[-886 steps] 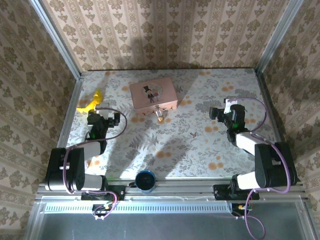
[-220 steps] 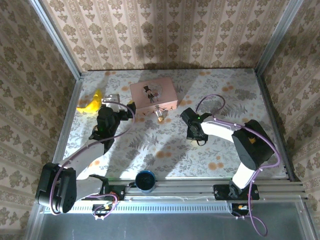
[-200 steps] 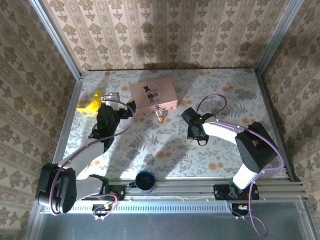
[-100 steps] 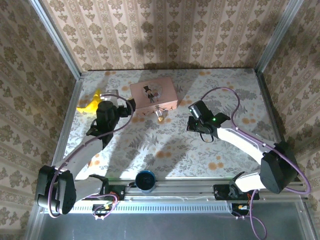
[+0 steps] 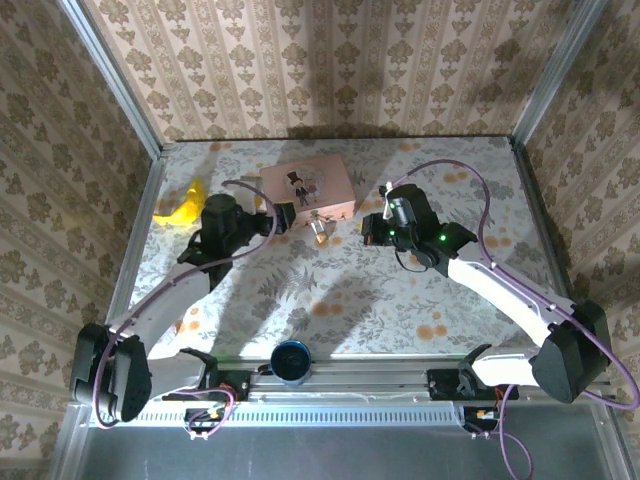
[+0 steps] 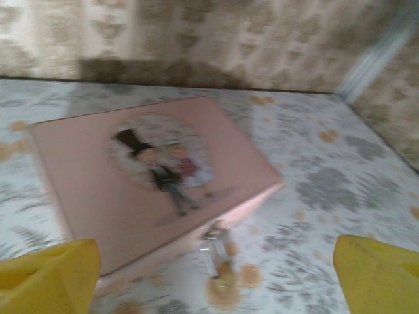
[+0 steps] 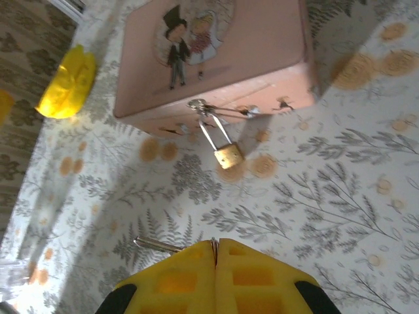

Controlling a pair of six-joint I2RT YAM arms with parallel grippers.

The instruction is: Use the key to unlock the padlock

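The padlock (image 7: 228, 155) is hanging by its thin shackle from the hasp (image 7: 204, 106) on the front of the pink box (image 7: 216, 52). Its brass body is lying on the table with its lower end pointing toward the arms. The right gripper (image 7: 216, 252) is hovering near it, its 2 pads clenching what looks like the key (image 7: 157, 245); the blade is jutting sideways and probably needs turning toward the lock. The left gripper (image 5: 283, 216) is standing spread wide beside the box, likely to steady the lock.
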